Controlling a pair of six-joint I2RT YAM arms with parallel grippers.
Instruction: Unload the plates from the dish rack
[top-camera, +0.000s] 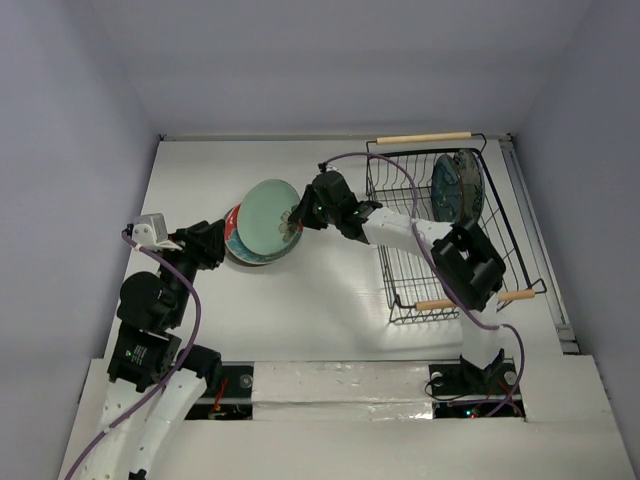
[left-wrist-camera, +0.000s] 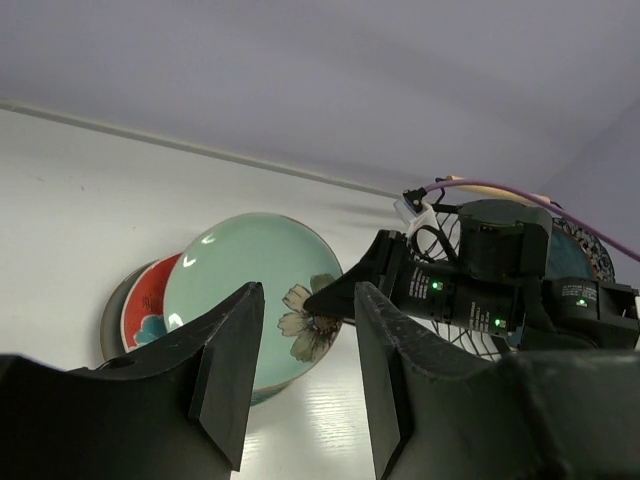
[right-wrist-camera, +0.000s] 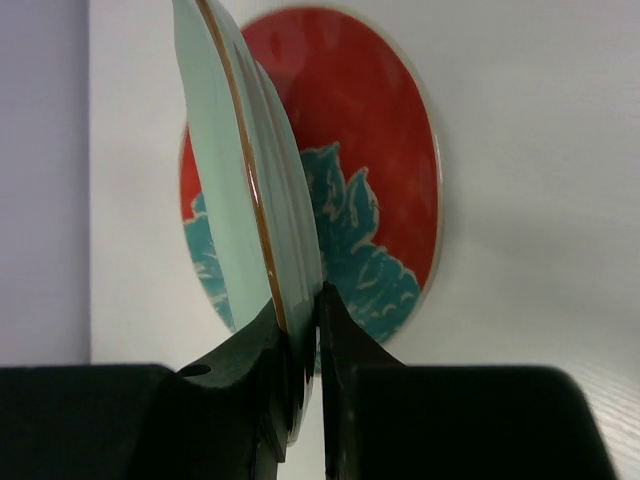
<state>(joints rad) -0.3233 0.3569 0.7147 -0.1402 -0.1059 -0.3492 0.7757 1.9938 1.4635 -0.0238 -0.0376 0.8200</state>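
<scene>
- Partly hiding the red plate (right-wrist-camera: 380, 130), the teal-green plate (top-camera: 265, 220) tilts, rim pinched by the right gripper (right-wrist-camera: 300, 325).
- Spread and empty: the left gripper (left-wrist-camera: 307, 300).

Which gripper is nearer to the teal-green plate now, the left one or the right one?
Right. The right gripper is clamped on the rim of the teal-green plate. The left gripper is open on the plate's other side, not touching it.

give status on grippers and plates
Right gripper shut on teal-green plate, tilted over red plate. Left gripper open, empty, close beside it. Two dark plates left in dish rack.
</scene>
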